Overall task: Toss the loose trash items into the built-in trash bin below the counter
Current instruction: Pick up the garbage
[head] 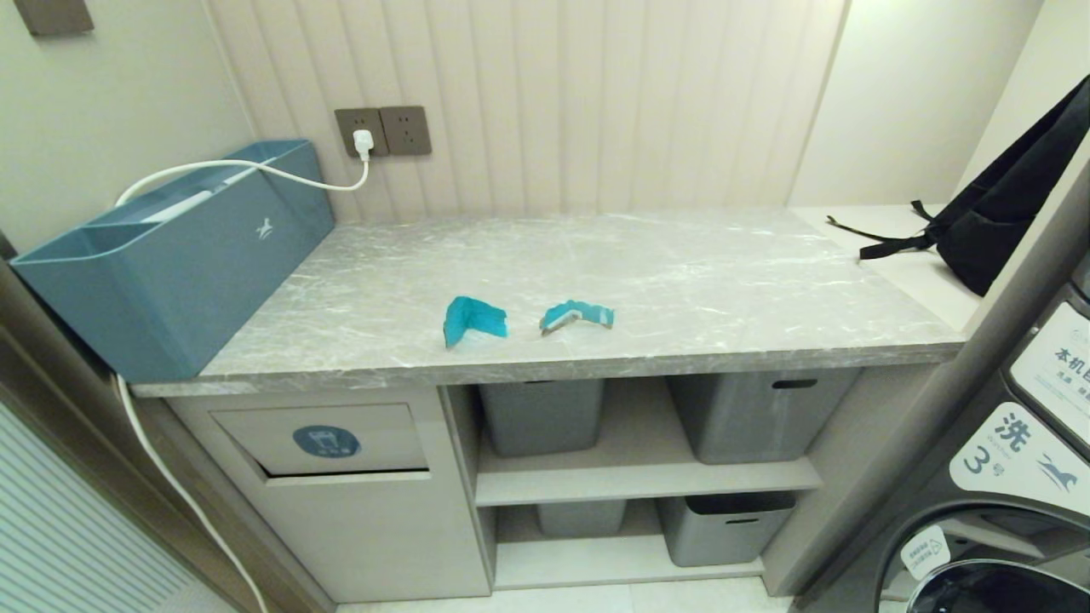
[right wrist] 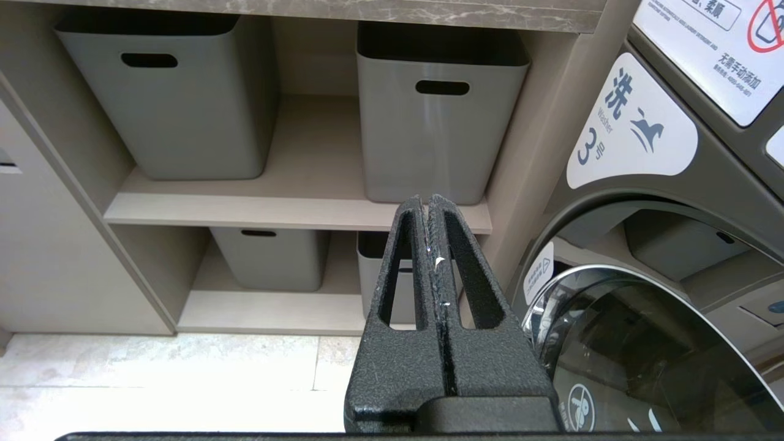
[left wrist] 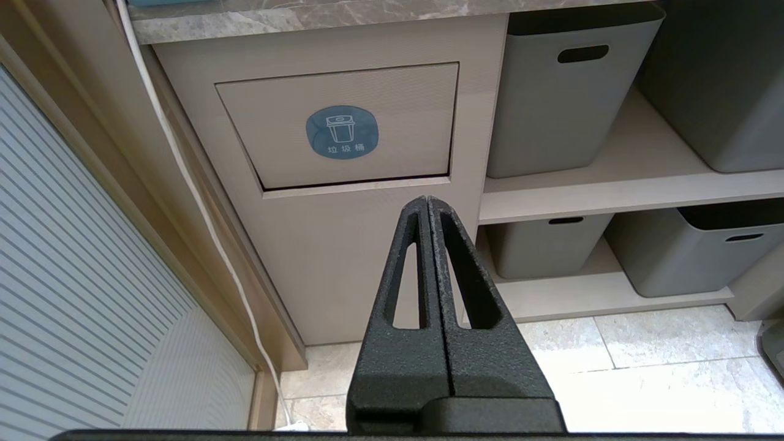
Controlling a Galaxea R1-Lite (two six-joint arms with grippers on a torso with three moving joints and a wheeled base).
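Two teal-blue wrapper scraps lie near the front of the grey marble counter (head: 681, 281): a broader folded scrap (head: 472, 320) and, to its right, a narrow strip (head: 577, 315) with a whitish edge. Under the counter's left end is the built-in trash bin, a beige flap (head: 319, 438) (left wrist: 343, 125) with a blue oval icon. Neither arm shows in the head view. My left gripper (left wrist: 427, 200) is shut and empty, hanging low in front of the cabinet below the flap. My right gripper (right wrist: 427, 198) is shut on something thin, facing the open shelves.
A large teal box (head: 162, 255) with a white cable (head: 255, 166) stands on the counter's left end. A black backpack (head: 1005, 204) rests at the far right. Grey storage bins (head: 741, 413) (right wrist: 438, 122) fill the shelves. A washing machine (right wrist: 661, 294) stands at the right.
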